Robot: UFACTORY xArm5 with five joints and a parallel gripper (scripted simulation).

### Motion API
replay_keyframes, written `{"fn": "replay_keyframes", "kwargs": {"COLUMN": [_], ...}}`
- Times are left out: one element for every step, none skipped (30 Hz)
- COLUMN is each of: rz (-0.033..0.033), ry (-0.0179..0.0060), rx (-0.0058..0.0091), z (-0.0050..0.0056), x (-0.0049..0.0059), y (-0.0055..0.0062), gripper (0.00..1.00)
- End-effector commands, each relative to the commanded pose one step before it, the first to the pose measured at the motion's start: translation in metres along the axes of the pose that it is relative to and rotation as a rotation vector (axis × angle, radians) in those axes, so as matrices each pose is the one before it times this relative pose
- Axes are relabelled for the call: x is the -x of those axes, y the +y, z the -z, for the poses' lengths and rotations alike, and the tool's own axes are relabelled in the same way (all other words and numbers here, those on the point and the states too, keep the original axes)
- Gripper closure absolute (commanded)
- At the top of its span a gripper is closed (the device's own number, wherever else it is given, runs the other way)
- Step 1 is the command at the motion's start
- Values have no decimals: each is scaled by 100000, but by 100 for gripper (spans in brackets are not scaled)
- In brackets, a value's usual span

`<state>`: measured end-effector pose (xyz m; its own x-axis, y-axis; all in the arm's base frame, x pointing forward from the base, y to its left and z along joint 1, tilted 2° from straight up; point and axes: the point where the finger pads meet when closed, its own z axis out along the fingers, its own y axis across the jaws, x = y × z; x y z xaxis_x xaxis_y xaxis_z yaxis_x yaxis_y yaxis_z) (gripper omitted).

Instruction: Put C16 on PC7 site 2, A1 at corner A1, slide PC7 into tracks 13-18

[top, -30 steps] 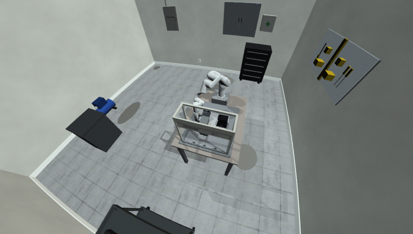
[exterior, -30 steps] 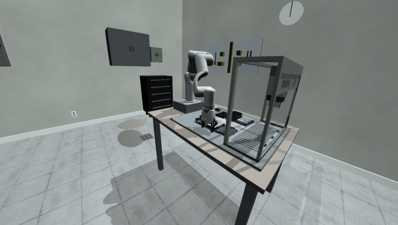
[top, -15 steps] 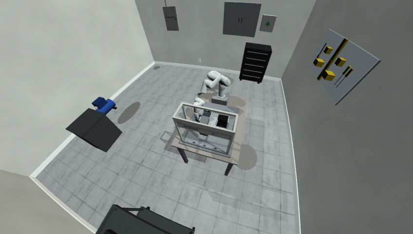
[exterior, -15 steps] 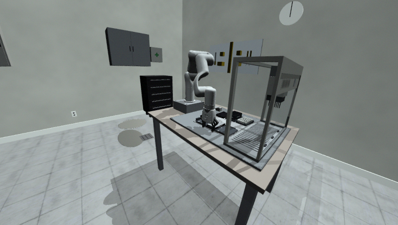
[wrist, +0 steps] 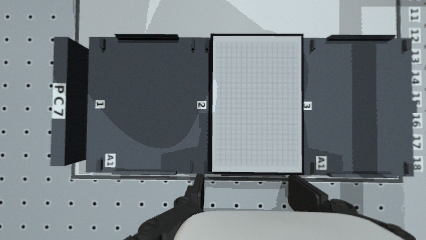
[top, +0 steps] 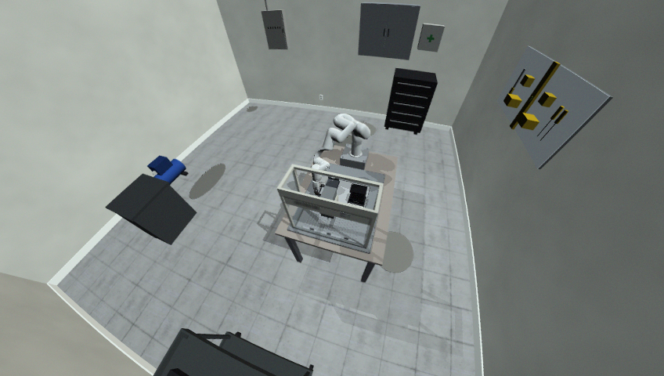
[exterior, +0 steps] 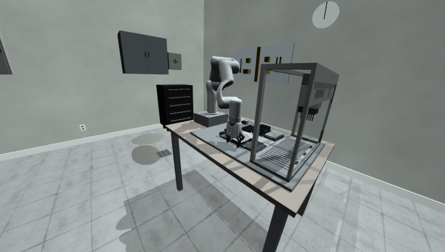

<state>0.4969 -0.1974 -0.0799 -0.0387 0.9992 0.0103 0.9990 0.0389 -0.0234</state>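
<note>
Though tiny from above, wrist shows C16 on PC7.

I'm counting one carrier PC7, three sites on it, one plate C16 sitting mid-carrier, two A1 marks.
</note>
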Motion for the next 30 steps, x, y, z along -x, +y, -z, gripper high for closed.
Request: {"fn": "replay_keyframes", "kwargs": {"rz": [24,0,0,0,0,0,0,0,0,0,0,0,0,0,0,0,0,0,0,0,0,0,0,0,0,0,0,0,0,0], "ry": [-148,0,0,0,0,0,0,0,0,0,2,2,2,2,2,2,2,0,0,2,2,2,2,2,2,2,1,1,1,1], "rx": [349,0,0,0,0,0,0,0,0,0,2,2,2,2,2,2,2,0,0,3,3,3,3,3,3,3,3,3,3,3], "z": [155,0,0,0,0,0,0,0,0,0,1,1,1,1,1,1,1,0,0,1,1,1,1,1,1,1,1,1,1,1], "x": [48,0,0,0,0,0,0,0,0,0,67,67,67,67,67,67,67,0,0,67,67,67,67,67,67,67,67,67,67,67], "y": [143,0,0,0,0,0,0,0,0,0,0,0,0,0,0,0,0,0,0,0,0,0,0,0,0,0,0,0,0,0], "gripper": [0,0,0,0,0,0,0,0,0,0,0,0,0,0,0,0,0,0,0,0,0,0,0,0,0,0,0,0,0,0]}}
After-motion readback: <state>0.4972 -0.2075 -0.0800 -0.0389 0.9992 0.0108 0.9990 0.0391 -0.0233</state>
